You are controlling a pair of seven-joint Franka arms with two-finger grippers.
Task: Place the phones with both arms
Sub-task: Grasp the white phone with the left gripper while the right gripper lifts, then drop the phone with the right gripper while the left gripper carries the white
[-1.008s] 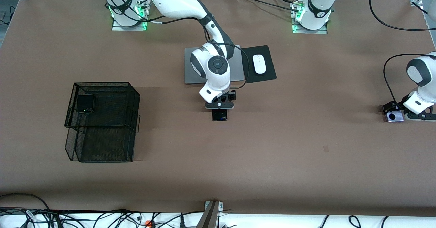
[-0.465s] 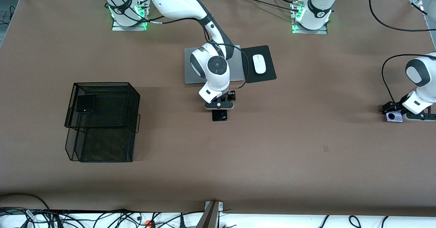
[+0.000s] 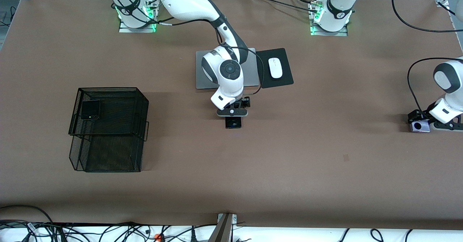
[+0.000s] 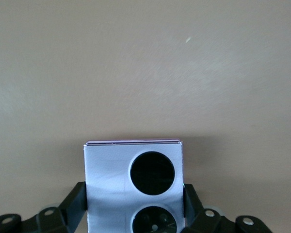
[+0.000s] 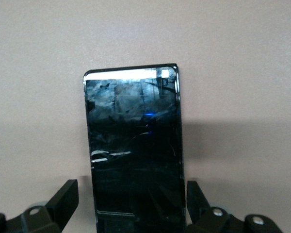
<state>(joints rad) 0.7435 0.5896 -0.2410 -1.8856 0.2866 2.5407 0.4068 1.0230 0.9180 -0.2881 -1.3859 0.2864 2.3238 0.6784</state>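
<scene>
We see the small flip phone (image 3: 90, 110) in the mesh basket (image 3: 143, 104) toward the right arm's end; the slab phone (image 3: 233, 122) mid-table, nearer us than the laptop (image 3: 202, 73); the lilac phone (image 3: 419, 126) near the left arm's edge.

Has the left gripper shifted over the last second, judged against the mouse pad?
Yes. The left gripper, straddling the lilac-white flip phone, has slid slightly away from the mouse pad, toward the left arm's end of the table, taking the phone along.
</scene>
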